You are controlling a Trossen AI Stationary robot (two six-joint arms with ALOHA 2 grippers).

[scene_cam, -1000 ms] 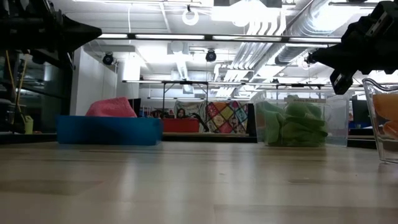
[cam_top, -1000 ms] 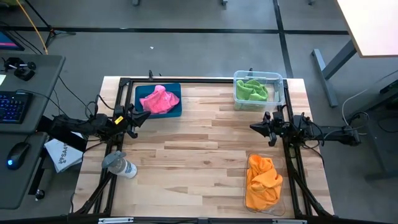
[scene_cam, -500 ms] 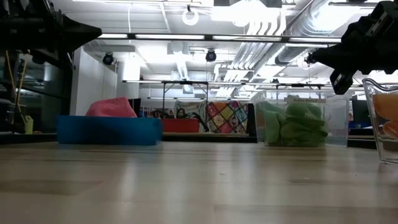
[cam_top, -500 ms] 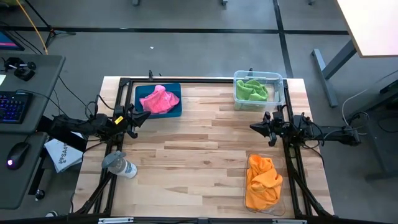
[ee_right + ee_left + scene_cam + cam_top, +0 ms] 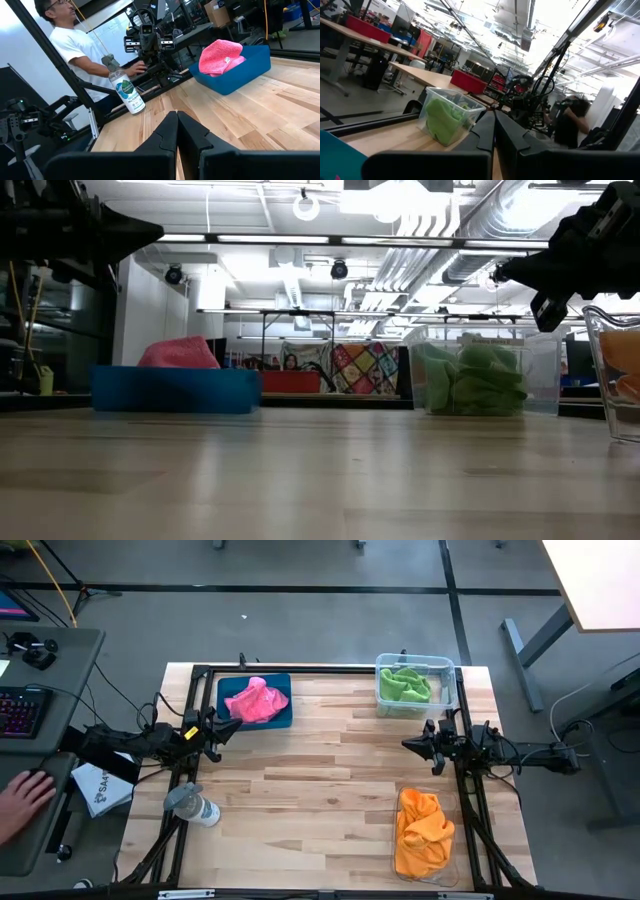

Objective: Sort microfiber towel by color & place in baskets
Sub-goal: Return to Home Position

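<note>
With the pink towel (image 5: 254, 700) kept in the blue tray (image 5: 284, 720) at upper left, the green towel (image 5: 404, 685) in the clear bin (image 5: 447, 666) at upper right and the orange towel (image 5: 422, 830) in the second clear bin (image 5: 455, 868) at lower right, the left gripper (image 5: 232, 726) and right gripper (image 5: 408, 744) are seen closed on nothing, so only the bottle (image 5: 192, 806) at lower left could be toppled, were the left arm swung low.

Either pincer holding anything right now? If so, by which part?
Nothing is held. The left pincer and the right pincer are both shut with nothing between the fingers, one at each side edge of the table.
</note>
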